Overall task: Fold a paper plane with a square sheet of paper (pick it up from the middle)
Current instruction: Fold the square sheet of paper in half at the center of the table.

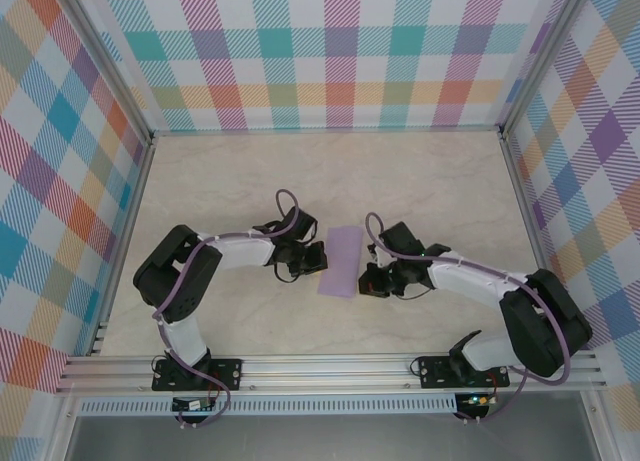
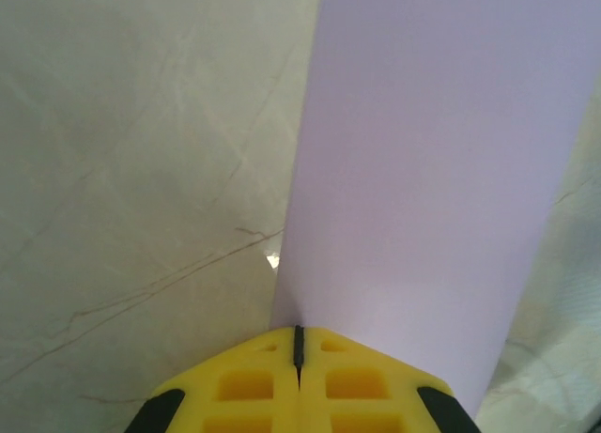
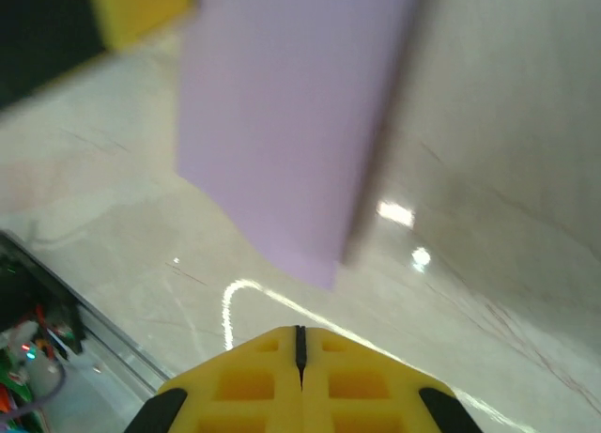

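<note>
On my left wrist camera, the left gripper (image 2: 299, 333) has its yellow, square-pocketed fingers pressed together. The tips meet the near edge of the sheet of paper (image 2: 432, 170), but I cannot tell whether that edge is pinched. From above, the smooth matte lavender sheet is a narrow strip on the marbled table (image 1: 430, 181), between both grippers. The right gripper (image 3: 300, 333) is likewise closed, just short of the sheet, which looks blurred there and is cut off at the top.

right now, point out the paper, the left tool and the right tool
paper (image 1: 340, 261), top view, middle of the sheet
left tool (image 2: 299, 344), left wrist view, seam between its shut fingertips
right tool (image 3: 300, 344), right wrist view, seam between its shut fingertips
</note>
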